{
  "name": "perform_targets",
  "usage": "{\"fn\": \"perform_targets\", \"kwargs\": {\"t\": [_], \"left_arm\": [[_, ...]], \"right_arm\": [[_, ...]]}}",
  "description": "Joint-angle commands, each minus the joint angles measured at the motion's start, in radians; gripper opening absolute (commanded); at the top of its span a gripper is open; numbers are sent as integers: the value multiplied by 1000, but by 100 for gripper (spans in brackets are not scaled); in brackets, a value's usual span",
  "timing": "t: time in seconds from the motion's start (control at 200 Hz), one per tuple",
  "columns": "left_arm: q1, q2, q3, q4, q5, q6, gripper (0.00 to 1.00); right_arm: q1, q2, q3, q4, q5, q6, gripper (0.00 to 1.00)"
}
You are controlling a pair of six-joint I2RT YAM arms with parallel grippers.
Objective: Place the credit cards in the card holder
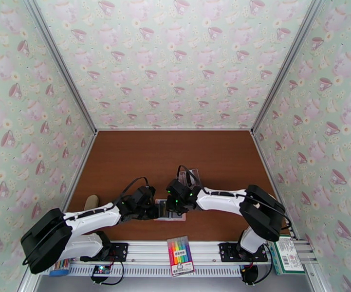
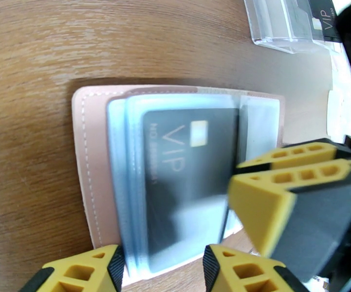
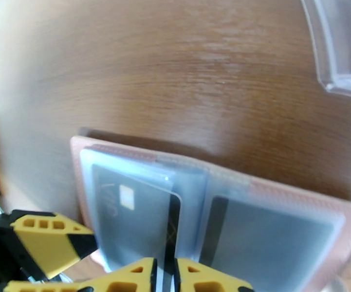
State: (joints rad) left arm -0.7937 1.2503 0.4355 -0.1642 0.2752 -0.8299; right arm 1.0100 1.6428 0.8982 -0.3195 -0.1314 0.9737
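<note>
right gripper (image 3: 168, 274): jaws almost closed, yellow pads pinching the near edge of a flat black rectangular VIP card (image 2: 190, 176) with a gold chip. The card lies flat on the left half of a small pink rectangular folding card holder (image 2: 90, 166) with white stitching and clear plastic sleeves. Its far end looks to be under the top sleeve (how deep, can't tell, too blurred).

left gripper (image 2: 163, 272): jaws about half open, nothing gripped. Its pads sit at the bottom of the left wrist frame, over the card holder's lower edge, one at lower left and one at lower centre. Whether they touch the sleeves or hang just above: can't tell.

The card holder lies open and flat on the brown wood-grain table (image 1: 175, 152). In the top view it is at bottom centre, directly under both gripper heads. The right wrist frame shows both halves: the VIP card on the left, and on the right a second dark card (image 3: 272, 239), stripe side up, inside its sleeve.

A clear hard-plastic box (image 2: 277, 25) sits at the upper right of the left wrist frame, apart from the card holder. A third black VIP card (image 2: 323, 15) shows in it.

count:
- dark cards: 3 (2 at the card holder, 1 in the box)
- card holder: 1
- clear box: 1
- grippers: 2
</note>
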Motion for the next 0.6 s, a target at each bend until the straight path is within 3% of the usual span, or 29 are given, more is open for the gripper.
{"fn": "perform_targets", "kwargs": {"t": [0.0, 0.2, 0.596], "left_arm": [[-5, -26, 5, -54, -17, 13, 50], [-5, -66, 10, -78, -17, 14, 50], [-3, -71, -1, -62, -17, 3, 50]], "right_arm": [[10, -27, 3, -15, 26, -18, 17], [11, 11, 20, 0, 6, -18, 10], [11, 45, 15, 16, 5, -15, 6]]}}
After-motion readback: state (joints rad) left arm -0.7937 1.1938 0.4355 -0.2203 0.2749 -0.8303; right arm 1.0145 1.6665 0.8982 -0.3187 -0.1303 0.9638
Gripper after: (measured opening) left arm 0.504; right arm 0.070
